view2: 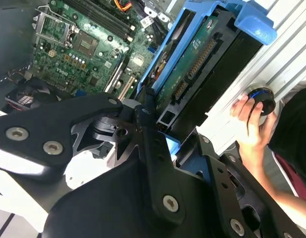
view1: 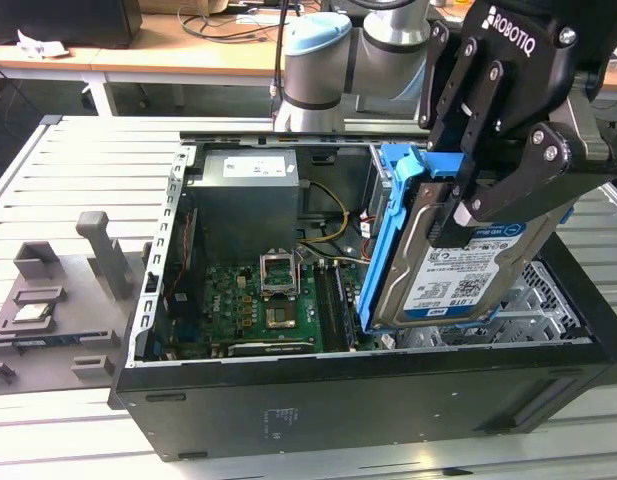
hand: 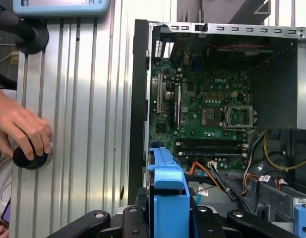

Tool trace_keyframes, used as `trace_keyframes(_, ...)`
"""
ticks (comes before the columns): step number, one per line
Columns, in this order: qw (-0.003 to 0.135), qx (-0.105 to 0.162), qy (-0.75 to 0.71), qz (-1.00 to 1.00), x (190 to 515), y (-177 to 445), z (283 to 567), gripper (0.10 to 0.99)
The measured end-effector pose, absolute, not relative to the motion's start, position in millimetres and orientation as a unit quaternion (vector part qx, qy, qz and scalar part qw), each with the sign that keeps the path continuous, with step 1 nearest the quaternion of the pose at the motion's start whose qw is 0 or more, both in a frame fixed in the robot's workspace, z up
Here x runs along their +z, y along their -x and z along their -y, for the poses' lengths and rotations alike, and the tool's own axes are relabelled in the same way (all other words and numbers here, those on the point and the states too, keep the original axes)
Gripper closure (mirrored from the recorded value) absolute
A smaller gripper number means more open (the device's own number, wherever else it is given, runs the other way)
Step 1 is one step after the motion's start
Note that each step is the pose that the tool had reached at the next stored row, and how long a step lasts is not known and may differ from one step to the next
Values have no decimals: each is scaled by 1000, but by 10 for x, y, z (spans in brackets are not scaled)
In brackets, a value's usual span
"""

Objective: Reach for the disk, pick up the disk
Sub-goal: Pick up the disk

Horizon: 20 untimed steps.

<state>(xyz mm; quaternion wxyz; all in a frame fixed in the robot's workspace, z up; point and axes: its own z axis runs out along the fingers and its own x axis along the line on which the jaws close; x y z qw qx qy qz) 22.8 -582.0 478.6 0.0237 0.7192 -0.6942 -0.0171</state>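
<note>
Above the open computer case (view1: 368,400), at its end on the exterior view's right, the gripper (view1: 458,215) is clamped on the disk (view1: 458,270), fingers pinching its upper edge; the drive hangs tilted, blue rails up, over the drive cage; across the slatted table (hand: 93,124), a person's hand (hand: 24,129) rests on a round knob (hand: 30,157).

surface: slatted metal table (view1: 68,170) | on it: open computer case (view1: 388,400), grey fixture (view1: 58,290), perhaps plastic
</note>
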Motion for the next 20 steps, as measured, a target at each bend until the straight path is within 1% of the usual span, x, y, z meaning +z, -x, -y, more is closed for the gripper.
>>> trace_keyframes(8, 24, -18, -719, 694, 4749, -367, 5802, 722)
trace_keyframes(9, 24, -18, -719, 694, 4740, -394, 5781, 722)
trace_keyframes(12, 18, -25, -719, 694, 4707, -465, 5718, 722)
trace_keyframes(13, 18, -25, -719, 694, 4689, -534, 5651, 722)
trace_keyframes(15, 18, -26, -719, 694, 4684, -619, 5606, 722)
trace_keyframes(20, 18, -26, -719, 694, 4683, -735, 5568, 722)
